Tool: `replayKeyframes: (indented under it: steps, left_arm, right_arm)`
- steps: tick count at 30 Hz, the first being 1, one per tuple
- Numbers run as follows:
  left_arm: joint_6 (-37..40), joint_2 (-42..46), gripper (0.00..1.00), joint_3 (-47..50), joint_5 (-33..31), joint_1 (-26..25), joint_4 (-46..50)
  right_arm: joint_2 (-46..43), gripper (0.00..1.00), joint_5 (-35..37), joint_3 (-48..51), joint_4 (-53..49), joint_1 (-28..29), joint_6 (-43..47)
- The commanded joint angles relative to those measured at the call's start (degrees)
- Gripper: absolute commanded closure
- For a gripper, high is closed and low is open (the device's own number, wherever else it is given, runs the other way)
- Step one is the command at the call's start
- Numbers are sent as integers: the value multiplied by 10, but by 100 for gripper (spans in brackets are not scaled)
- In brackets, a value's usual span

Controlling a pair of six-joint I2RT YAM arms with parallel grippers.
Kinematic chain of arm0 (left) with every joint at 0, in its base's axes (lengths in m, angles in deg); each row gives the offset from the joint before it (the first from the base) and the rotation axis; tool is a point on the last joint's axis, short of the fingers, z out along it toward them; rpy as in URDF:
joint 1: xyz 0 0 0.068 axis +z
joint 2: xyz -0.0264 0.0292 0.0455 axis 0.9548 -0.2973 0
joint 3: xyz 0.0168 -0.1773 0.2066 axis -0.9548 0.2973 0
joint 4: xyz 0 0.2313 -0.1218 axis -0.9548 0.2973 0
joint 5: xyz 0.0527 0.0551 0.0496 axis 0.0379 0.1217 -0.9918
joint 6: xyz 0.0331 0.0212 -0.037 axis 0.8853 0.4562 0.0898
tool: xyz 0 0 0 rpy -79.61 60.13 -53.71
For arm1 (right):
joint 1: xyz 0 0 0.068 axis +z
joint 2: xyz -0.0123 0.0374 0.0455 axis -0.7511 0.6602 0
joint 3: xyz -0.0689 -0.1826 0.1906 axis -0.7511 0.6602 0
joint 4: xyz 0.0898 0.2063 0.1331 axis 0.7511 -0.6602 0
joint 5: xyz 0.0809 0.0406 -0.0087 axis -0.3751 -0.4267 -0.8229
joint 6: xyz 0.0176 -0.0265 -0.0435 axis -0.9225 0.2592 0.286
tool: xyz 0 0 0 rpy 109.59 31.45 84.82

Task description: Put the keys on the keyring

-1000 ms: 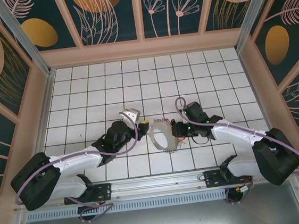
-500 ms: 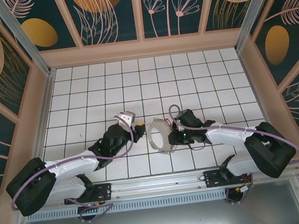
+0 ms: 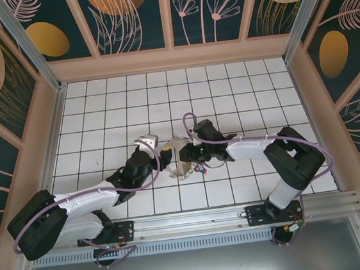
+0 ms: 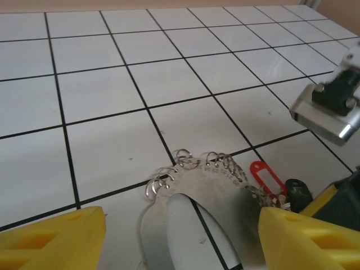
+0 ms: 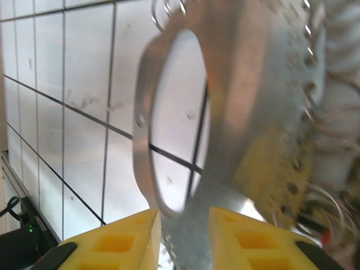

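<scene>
Your worktop (image 3: 227, 91) is glossy white tile ruled by thin black lines. It is boxed in by dark teal walls (image 3: 132, 17) printed with peach leaves and framed in pale wood. The keyring (image 3: 178, 161), a flat silvery hoop fringed with small wire loops, stands tilted near the middle, toward the near edge. Your right fingers (image 5: 112, 242) pinch its band in a narrow gap; your left fingers (image 4: 53, 239) gape wide either side of it. The keys (image 3: 200, 168), red-tagged, lie just beside it.

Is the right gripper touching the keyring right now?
Touching. In the right wrist view the keyring rim runs down between the right gripper's yellow fingers and fills the gap between them.
</scene>
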Motion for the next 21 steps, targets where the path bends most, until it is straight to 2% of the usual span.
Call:
replayKeyframes:
  steps: [1, 8, 13, 17, 21]
  left_arm:
    - [-18, -6, 26, -11, -26, 7, 12]
    - [-28, -8, 14, -6, -24, 30, 1]
    - [-43, -2, 11, -3, 1, 73, 0]
    - [-58, 4, 7, 3, 4, 97, 5]
    - [-66, 3, 4, 7, -3, 113, 4]
  right_arm:
    - [-11, 70, 26, -29, -14, 4, 25]
    - [-133, 67, 293, -43, -142, 0, 132]
    - [-219, 65, 441, -14, -121, -17, 183]
    - [-274, 63, 504, 26, -95, -52, 199]
    - [-308, 62, 515, 62, -69, -116, 201]
